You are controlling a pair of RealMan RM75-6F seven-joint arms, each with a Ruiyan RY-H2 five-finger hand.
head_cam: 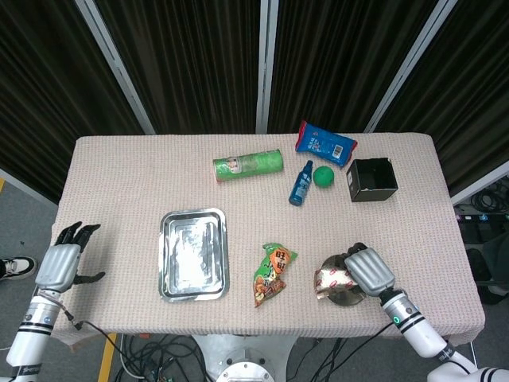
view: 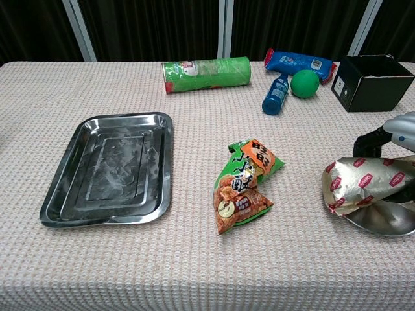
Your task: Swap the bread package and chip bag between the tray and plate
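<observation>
The gold and red bread package (head_cam: pixel 332 280) (view: pixel 363 183) lies tilted over the round metal plate (head_cam: pixel 343 298) (view: pixel 382 220) at the near right, its lower edge on the plate's rim. My right hand (head_cam: pixel 368 272) (view: pixel 401 129) has opened around its right end. The green and orange chip bag (head_cam: pixel 272 273) (view: pixel 246 184) lies flat on the cloth between plate and tray. The rectangular metal tray (head_cam: pixel 193 254) (view: pixel 110 168) holds nothing. My left hand (head_cam: pixel 60 265) hangs off the table's left edge, fingers spread and holding nothing.
Along the far side lie a green can (head_cam: pixel 248 165) (view: pixel 206 74), a blue bottle (head_cam: pixel 301 182) (view: pixel 275 93), a green ball (head_cam: pixel 323 176) (view: pixel 305 83), a blue snack packet (head_cam: pixel 325 144) (view: pixel 298 61) and a black open box (head_cam: pixel 371 180) (view: pixel 376 83).
</observation>
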